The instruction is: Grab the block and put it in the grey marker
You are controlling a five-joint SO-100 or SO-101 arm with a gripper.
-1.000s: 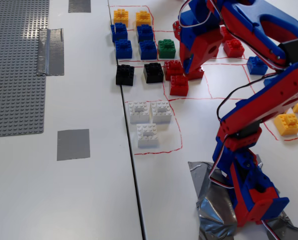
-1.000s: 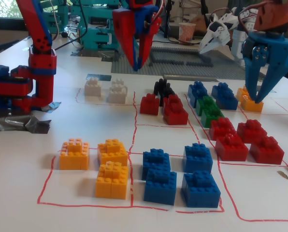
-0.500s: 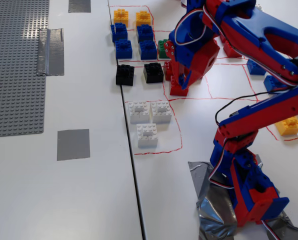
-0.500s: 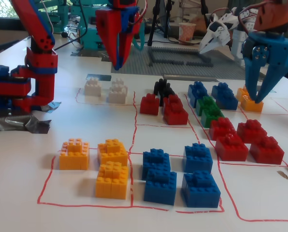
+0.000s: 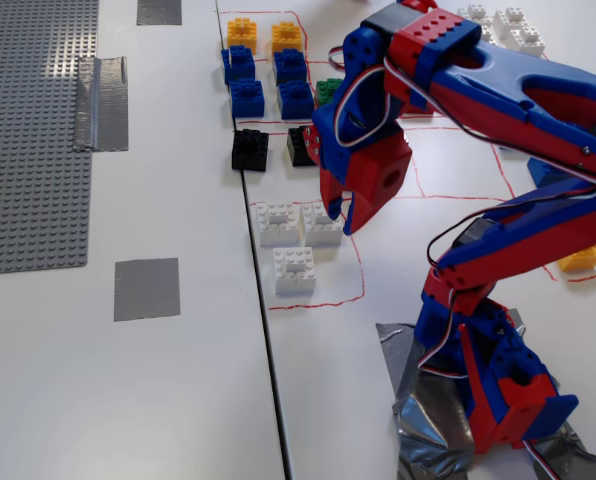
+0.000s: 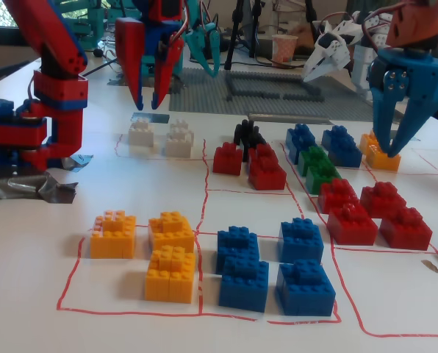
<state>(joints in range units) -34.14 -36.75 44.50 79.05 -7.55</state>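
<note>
Three white blocks sit in a red-outlined box: one at the left (image 5: 277, 223), one at the right (image 5: 321, 226) and one nearer the front (image 5: 294, 270). In the other fixed view the three white blocks show (image 6: 141, 133) (image 6: 178, 140). My red-and-blue gripper (image 5: 339, 222) (image 6: 148, 105) hangs above them, fingers pointing down, slightly open and holding nothing. It partly covers the right white block from above. The grey marker (image 5: 146, 288) lies flat on the table, left of the blocks and beyond the table seam.
Black (image 5: 249, 149), blue (image 5: 246, 97), yellow (image 5: 242, 31) and red (image 6: 266, 170) bricks fill the neighbouring boxes. A grey studded baseplate (image 5: 28, 140) and a wrinkled tape strip (image 5: 101, 100) lie far left. Another blue arm's gripper (image 6: 387, 149) stands over a yellow brick.
My gripper has swung from above the red bricks toward the white blocks and now hangs over them. No brick has moved.
</note>
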